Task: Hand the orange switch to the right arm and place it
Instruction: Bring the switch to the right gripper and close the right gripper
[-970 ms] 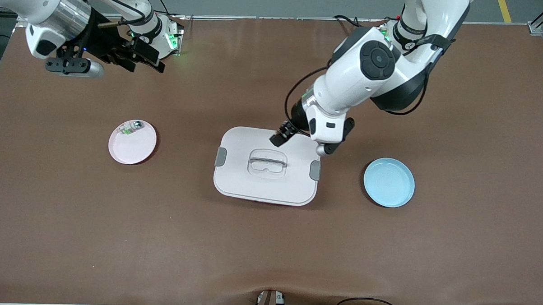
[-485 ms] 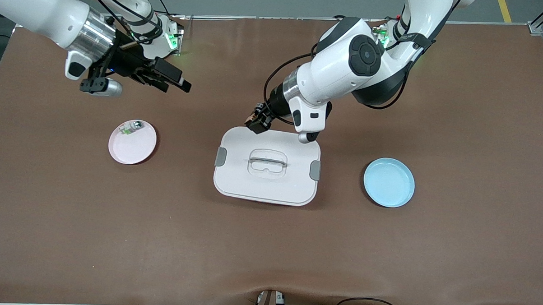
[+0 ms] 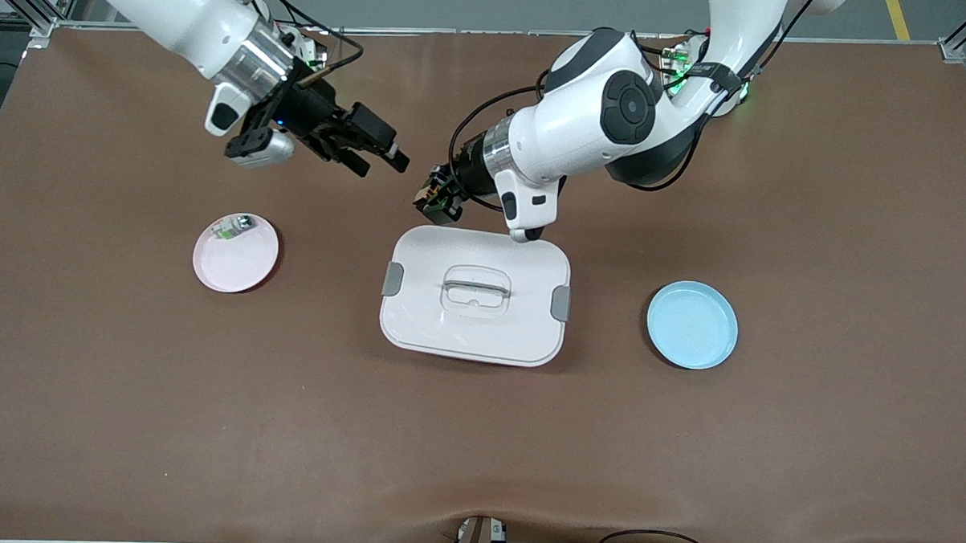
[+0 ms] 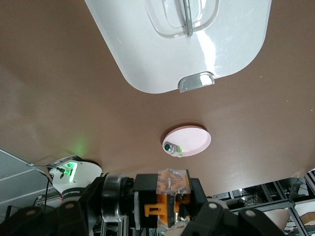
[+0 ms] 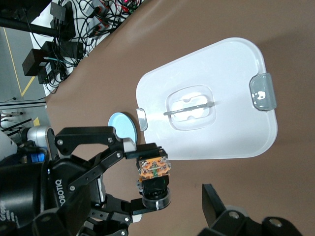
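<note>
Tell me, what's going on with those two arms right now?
Left gripper shut on orange switch, over bare table. Right gripper open, facing it, not touching. Nothing between them.

The left gripper (image 3: 436, 199) is held closed in the air. The right gripper (image 3: 379, 149), fingers spread, is pointed toward it.

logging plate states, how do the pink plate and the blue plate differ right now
The pink plate lies toward the right arm's end of the table; the blue plate lies toward the left arm's end. The pink plate holds a small green-and-white part; nothing shows in the blue plate. Both are round, shallow, and flank the white lid.
</note>
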